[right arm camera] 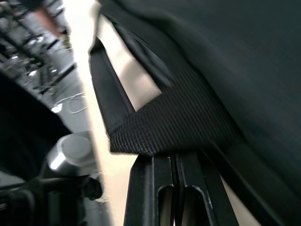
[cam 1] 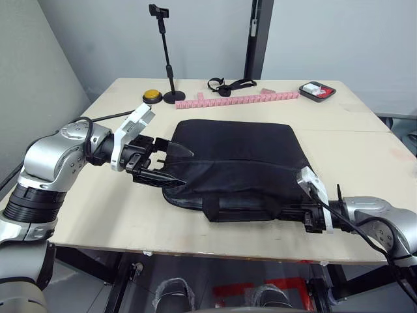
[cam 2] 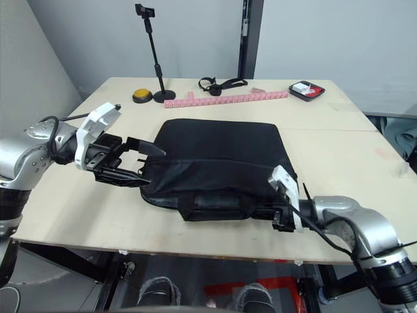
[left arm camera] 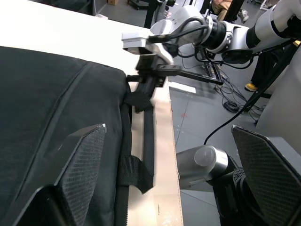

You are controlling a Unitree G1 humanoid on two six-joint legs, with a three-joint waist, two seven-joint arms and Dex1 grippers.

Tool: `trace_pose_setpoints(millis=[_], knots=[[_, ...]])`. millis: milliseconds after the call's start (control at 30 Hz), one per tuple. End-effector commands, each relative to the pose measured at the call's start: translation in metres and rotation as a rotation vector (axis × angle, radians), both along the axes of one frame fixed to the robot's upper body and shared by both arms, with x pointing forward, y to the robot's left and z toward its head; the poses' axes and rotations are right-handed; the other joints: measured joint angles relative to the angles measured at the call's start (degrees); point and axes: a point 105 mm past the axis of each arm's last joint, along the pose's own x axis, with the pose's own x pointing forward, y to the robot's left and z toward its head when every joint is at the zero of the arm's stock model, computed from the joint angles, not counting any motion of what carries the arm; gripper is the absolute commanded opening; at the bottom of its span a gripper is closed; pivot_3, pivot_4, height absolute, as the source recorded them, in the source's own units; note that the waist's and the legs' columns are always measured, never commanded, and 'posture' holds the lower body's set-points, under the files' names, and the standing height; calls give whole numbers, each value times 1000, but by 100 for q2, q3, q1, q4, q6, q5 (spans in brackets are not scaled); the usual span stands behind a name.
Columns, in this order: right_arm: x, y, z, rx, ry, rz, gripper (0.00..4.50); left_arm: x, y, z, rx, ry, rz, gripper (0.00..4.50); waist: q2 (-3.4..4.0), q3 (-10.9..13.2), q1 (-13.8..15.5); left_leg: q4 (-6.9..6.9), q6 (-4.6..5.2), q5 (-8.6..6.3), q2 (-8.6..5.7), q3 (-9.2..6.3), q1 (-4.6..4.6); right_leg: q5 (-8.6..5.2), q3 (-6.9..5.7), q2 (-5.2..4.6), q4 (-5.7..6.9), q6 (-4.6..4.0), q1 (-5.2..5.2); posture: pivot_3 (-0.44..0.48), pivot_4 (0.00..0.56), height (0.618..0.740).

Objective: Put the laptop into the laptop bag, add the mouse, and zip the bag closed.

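Note:
The black laptop bag (cam 1: 234,160) lies flat in the middle of the table, its strap handle (cam 1: 241,210) towards the front edge. My left gripper (cam 1: 184,167) is open at the bag's left edge, one finger above the fabric and one beside it. My right gripper (cam 1: 294,211) is at the bag's front right corner. In the right wrist view its fingers (right arm camera: 162,188) are pressed together, shut on black webbing (right arm camera: 164,127) of the bag. The laptop and the mouse are out of view.
At the back of the table stand a black phone stand (cam 1: 171,65), a yellow button (cam 1: 152,96), a pink strip (cam 1: 238,99), a black strap (cam 1: 228,85) and a small red and black tray (cam 1: 317,91). The table's front edge (cam 1: 215,253) is close to the bag.

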Motion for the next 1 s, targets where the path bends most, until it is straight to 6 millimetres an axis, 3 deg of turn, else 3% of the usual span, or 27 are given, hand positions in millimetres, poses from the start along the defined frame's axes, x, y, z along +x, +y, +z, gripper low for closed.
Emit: trace_pose_setpoints(millis=[33, 367, 567, 1000], knots=[[-3, 11, 19, 27, -51, 74, 40, 1, 3, 7, -11, -38, 13, 4500, 0, 0, 5, 0, 0, 0, 0, 0, 1, 0, 1, 0, 1, 0, 0, 0, 150, 739], [15, 33, 61, 120, -160, 117, 40, 5, 4, 6, -26, -31, 31, 4500, 0, 0, 6, -2, -1, 1, 0, 4, 2, 0, 4, 2, 5, 0, -7, 0, 150, 739], [53, 42, 45, -33, -229, 27, 40, 6, 6, 5, -35, -33, 47, 4500, 0, 0, 2, -3, -2, 1, 0, 5, -4, 0, 3, 2, 3, 0, -10, 0, 150, 739], [55, 57, 43, -105, -272, 136, 40, 9, 12, 7, -42, -40, 73, 4500, 0, 0, 9, -11, -4, 0, 1, 3, -10, 0, 1, 3, -2, 0, -17, 0, 150, 739]])
